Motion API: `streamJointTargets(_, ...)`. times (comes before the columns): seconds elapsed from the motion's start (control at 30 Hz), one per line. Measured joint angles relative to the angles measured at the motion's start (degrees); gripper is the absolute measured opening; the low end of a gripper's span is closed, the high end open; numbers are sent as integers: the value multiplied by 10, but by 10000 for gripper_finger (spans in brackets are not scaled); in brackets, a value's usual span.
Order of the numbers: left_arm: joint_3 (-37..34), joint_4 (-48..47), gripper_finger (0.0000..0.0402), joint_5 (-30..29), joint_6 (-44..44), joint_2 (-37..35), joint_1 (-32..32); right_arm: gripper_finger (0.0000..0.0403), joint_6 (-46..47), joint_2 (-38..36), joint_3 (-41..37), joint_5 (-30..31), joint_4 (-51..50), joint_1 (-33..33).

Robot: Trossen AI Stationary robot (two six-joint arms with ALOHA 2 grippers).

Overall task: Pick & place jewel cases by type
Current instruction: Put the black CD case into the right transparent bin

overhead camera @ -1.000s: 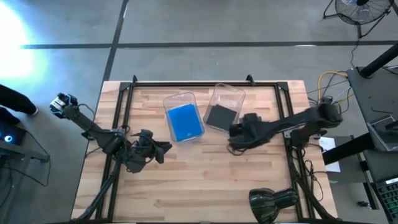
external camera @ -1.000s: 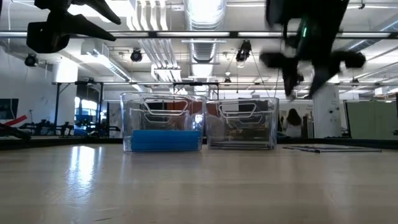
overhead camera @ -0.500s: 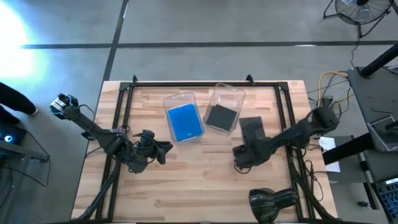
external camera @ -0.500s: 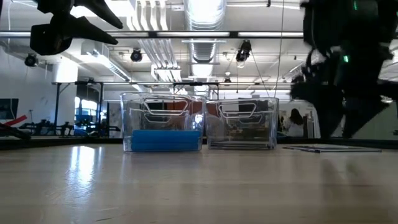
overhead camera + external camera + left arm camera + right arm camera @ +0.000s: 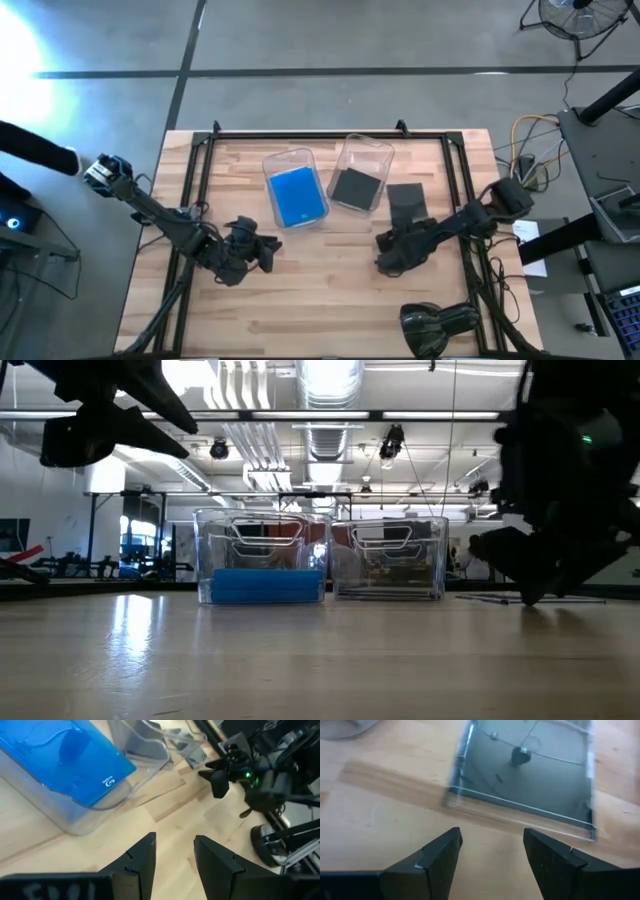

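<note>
A dark grey jewel case (image 5: 407, 200) lies flat on the table, right of two clear trays. The left tray (image 5: 283, 161) holds a blue jewel case (image 5: 297, 195); the right tray (image 5: 370, 150) holds a dark one (image 5: 354, 187). My right gripper (image 5: 386, 252) hangs open, low over the table on the near side of the loose dark case (image 5: 525, 780), with nothing between its fingers (image 5: 490, 855). My left gripper (image 5: 266, 248) is open in the air on the near side of the blue tray (image 5: 172, 855), high up in the low view (image 5: 130, 410).
Black frame rails (image 5: 200, 200) run along the table's left, right and far edges. A black rounded device (image 5: 440, 325) sits at the near right edge. A person's dark trouser leg shows beyond the left edge. Bare wood lies in front of the trays.
My right gripper has swung from beside the dark tray toward the table's near edge, sunk close to the table and rolled; the loose dark case, earlier under the arm, now shows uncovered. My left gripper has dipped slightly toward the near edge.
</note>
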Motion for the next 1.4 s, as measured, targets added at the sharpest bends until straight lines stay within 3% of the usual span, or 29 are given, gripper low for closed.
streamJointTargets(0.17,0,-1,114,4,1,15,0,223,-45,-26,41,-64,61,-1)
streamJointTargets(0.33,0,0,114,5,1,20,0,217,-139,-64,39,-186,305,-5)
streamJointTargets(0.4,0,0,114,4,1,20,0,213,-129,-80,39,-172,329,-6)
streamJointTargets(0.47,0,1,114,4,1,20,0,207,-40,-103,54,-110,226,-6)
streamJointTargets(0.57,0,10,114,3,-1,19,-1,198,175,-135,79,-28,-53,3)
streamJointTargets(0.63,0,14,114,3,-3,19,-1,193,305,-147,84,-35,-206,2)
streamJointTargets(0.67,0,19,114,3,-4,19,-1,191,326,-153,79,-43,-251,-3)
streamJointTargets(0.8,0,21,114,-2,-1,19,-1,185,323,-186,24,-33,-215,-34)
streamJointTargets(1.03,0,21,114,-4,-1,19,-1,184,260,-207,-93,-33,-20,-113)
streamJointTargets(1.4,0,22,114,1,2,19,-2,179,41,-145,-118,-10,96,-140)
